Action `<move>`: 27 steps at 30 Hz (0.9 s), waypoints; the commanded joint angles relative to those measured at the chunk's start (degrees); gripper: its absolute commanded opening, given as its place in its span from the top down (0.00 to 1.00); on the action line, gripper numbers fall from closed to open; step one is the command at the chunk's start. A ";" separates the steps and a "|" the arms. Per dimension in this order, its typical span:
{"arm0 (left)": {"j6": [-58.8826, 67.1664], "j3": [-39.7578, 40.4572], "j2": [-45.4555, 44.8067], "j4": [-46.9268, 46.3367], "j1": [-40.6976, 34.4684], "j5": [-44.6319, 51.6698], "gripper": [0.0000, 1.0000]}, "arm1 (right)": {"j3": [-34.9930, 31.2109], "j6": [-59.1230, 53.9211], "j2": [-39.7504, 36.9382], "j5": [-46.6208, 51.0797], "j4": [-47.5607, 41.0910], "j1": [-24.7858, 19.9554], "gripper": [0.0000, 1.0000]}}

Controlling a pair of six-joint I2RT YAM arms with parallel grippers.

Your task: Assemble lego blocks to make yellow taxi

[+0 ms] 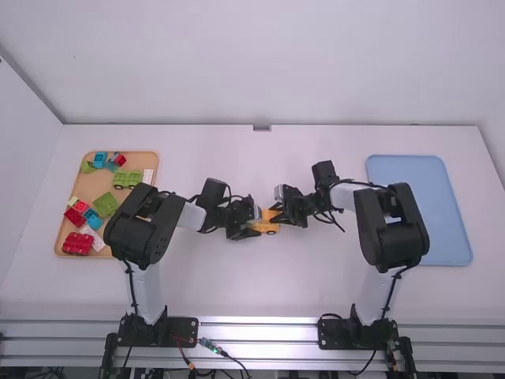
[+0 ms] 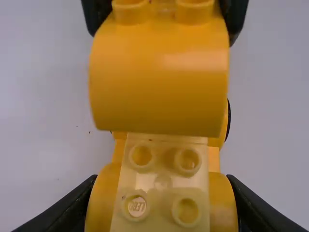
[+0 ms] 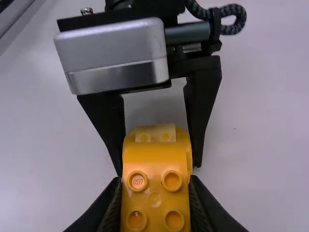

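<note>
Near: a red block (image 1: 77, 243) occupies the near left corner of a wooden tray (image 1: 138, 159) by the left edge of the worktop (image 1: 260, 284). Middle: between the worktop's side edges, the left hand (image 1: 252, 227) grasps a pale-topped yellow wheeled base (image 1: 269, 228); facing it, the right hand (image 1: 277, 215) grasps a rounded yellow block (image 3: 154, 166). Right: a blue tray (image 1: 418, 209). Far: a blue block (image 1: 100, 159) at the wooden tray's far edge.

High view looks forward, down over the table (image 1: 260, 296); wrist views (far closer) share the yellow blocks (image 3: 155, 162).
</note>
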 commanded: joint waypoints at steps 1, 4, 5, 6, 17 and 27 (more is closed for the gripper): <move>0.24 -0.63 0.68 -1.40 0.15 -5.36 0.56 | -0.31 -0.70 -2.33 0.35 -0.20 1.55 1.00; 0.22 -0.63 0.68 -1.57 0.15 -5.25 0.56 | -0.31 -0.74 -2.31 2.99 0.02 3.69 1.00; 0.22 -0.63 0.68 -1.55 0.15 -5.23 0.56 | -0.31 -0.74 -2.31 3.10 0.00 3.80 1.00; 0.20 -0.63 0.68 -1.55 0.17 -5.19 0.56 | -0.31 -0.72 -2.31 4.13 0.02 4.50 1.00; -0.17 -0.63 0.68 -1.44 0.17 -5.19 0.57 | -3.39 5.31 -2.31 6.58 8.79 4.76 1.00; -0.17 -0.30 0.68 -1.66 0.17 -5.32 0.57 | -4.11 5.73 -2.31 8.26 9.27 4.85 1.00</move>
